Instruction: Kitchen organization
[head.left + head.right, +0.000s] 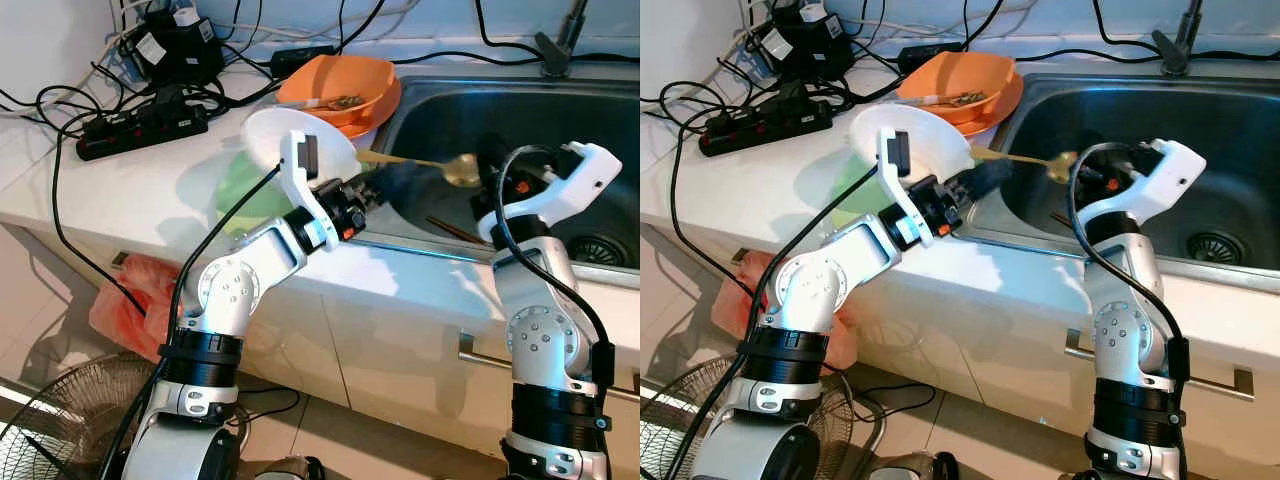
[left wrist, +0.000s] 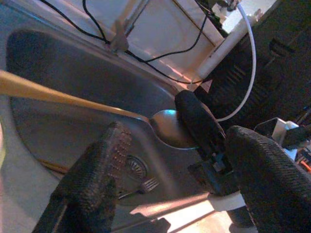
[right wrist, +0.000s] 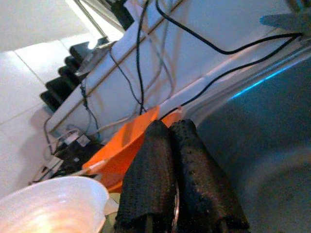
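Sink: I see the steel sink set in the white counter, both arms reaching over its near-left corner. On its floor lie the round drain, a fork near the drain in the left wrist view, and what look like chopsticks against the near wall.

Spoon: the gold spoon hangs in the air above the sink's left side, handle pointing back toward the counter edge and the white bowl, bowl end toward my right gripper.

Right gripper: the right gripper is at the spoon's bowl end; in its wrist view the two black fingers are pressed together, and the left wrist view shows one finger lying against the spoon's bowl. I read it as clenched on the spoon.

Left gripper: the left gripper sits over the sink's rim beside the spoon handle, its fingers spread wide apart, grasping nothing.

White bowl: a white bowl stands tilted on the counter just behind my left wrist; I cannot see inside it.

Green bowl: a green bowl is beneath the white one, contents hidden.

Orange bowls: stacked orange bowls sit at the sink's far-left corner, the top one holding a utensil and some brownish scraps.

Power strip: a black power strip with tangled cables lies on the counter to the left.
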Robot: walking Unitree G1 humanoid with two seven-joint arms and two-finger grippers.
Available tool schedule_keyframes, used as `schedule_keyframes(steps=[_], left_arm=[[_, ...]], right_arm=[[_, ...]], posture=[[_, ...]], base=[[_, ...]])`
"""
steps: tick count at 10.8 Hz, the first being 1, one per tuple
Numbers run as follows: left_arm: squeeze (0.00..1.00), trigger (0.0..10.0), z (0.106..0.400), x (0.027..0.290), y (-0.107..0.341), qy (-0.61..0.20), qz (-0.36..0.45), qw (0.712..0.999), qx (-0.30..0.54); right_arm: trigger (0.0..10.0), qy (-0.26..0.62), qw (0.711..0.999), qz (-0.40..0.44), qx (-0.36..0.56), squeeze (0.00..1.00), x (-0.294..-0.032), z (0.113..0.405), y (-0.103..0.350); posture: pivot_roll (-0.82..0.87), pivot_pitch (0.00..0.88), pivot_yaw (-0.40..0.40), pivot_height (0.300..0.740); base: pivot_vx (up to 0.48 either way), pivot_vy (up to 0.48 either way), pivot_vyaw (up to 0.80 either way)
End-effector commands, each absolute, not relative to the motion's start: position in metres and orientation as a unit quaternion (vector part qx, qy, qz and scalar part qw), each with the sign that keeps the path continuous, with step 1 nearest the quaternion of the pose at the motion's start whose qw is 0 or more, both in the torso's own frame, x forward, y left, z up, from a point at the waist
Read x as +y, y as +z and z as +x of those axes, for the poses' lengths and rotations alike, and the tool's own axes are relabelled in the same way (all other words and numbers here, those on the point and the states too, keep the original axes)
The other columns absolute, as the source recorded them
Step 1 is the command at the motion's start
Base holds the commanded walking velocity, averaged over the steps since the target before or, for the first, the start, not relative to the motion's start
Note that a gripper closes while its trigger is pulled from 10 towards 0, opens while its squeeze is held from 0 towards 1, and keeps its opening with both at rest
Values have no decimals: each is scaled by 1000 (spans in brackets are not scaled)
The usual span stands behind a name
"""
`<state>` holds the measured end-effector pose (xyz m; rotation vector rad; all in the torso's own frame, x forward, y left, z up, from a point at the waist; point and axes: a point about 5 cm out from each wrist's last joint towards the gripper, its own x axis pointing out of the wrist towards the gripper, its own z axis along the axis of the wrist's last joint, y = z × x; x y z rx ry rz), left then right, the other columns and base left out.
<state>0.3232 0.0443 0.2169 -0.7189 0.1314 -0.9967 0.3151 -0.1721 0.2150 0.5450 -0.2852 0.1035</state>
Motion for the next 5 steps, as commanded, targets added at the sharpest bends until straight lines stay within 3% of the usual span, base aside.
schedule_keyframes(steps=[1, 5], left_arm=[[1000, 10000, 321, 48, 217, -469, -320, 821, 58], [1000, 10000, 321, 50, 212, -464, -311, 827, 58]], right_arm=[[0, 45, 950, 270, -150, 0, -171, 318, 219], [0, 40, 948, 274, -156, 0, -172, 319, 219]], posture=[[142, 86, 197, 740], [143, 89, 195, 740]], base=[[0, 0, 0], [0, 0, 0]])
